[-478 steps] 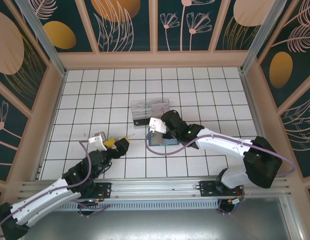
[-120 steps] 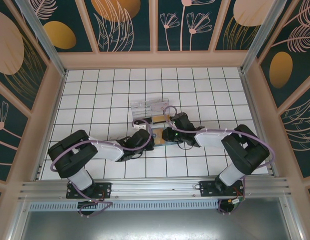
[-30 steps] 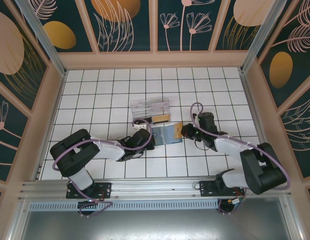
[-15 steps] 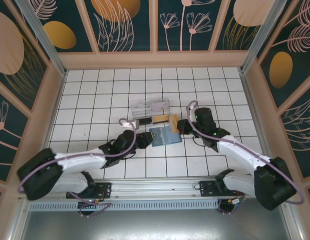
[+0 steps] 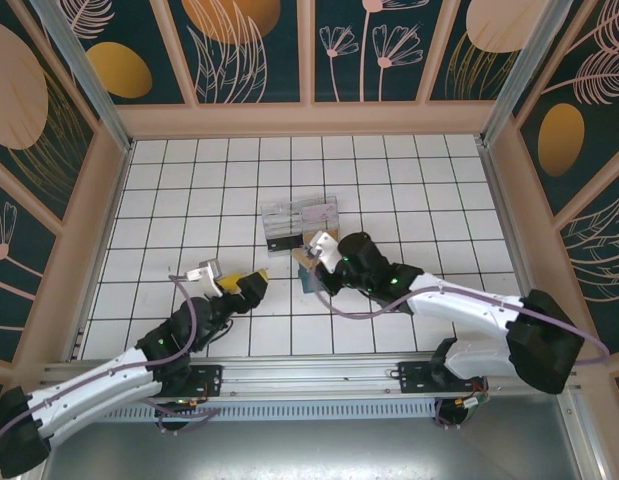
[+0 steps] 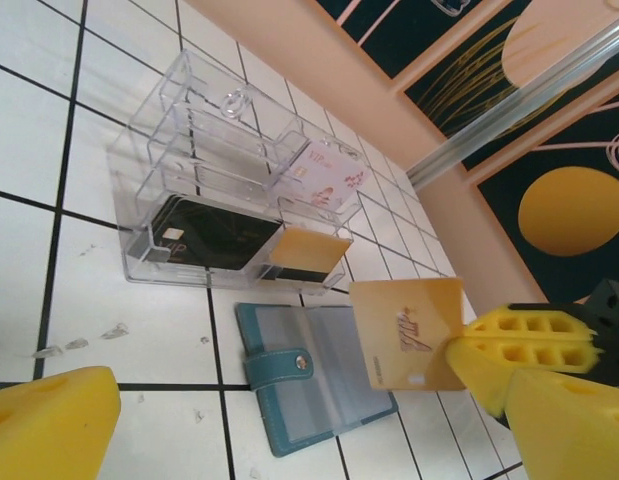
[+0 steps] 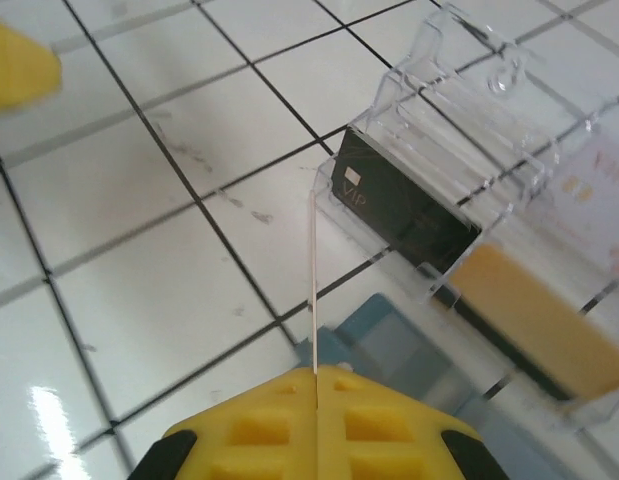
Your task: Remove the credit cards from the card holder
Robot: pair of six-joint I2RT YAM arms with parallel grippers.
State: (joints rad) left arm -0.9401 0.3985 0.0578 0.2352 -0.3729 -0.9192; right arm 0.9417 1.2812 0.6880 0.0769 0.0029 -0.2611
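Observation:
The card holder (image 6: pixel 314 385), a teal wallet, lies open and flat on the white tiles just in front of a clear plastic box (image 6: pixel 219 180); its snap strap points left. My right gripper (image 7: pixel 316 375) is shut on a gold credit card (image 6: pixel 404 335), holding it upright on edge above the holder's left back edge. That card (image 7: pixel 314 290) shows edge-on in the right wrist view, over the holder (image 7: pixel 419 330). From above, the right gripper (image 5: pixel 322 255) covers most of the holder (image 5: pixel 307 279). My left gripper (image 5: pixel 241 280) stands open and empty, well to the left of the holder.
Inside the clear box (image 5: pixel 299 220) sit a black card (image 6: pixel 204 235), a gold card (image 6: pixel 309 250) and a white patterned card (image 6: pixel 324 175). White tiled floor stretches all round, bounded by raised peach walls (image 5: pixel 99 200).
My left gripper has opened and drawn back to the lower left, away from the holder. My right gripper has carried the gold card leftward over the holder.

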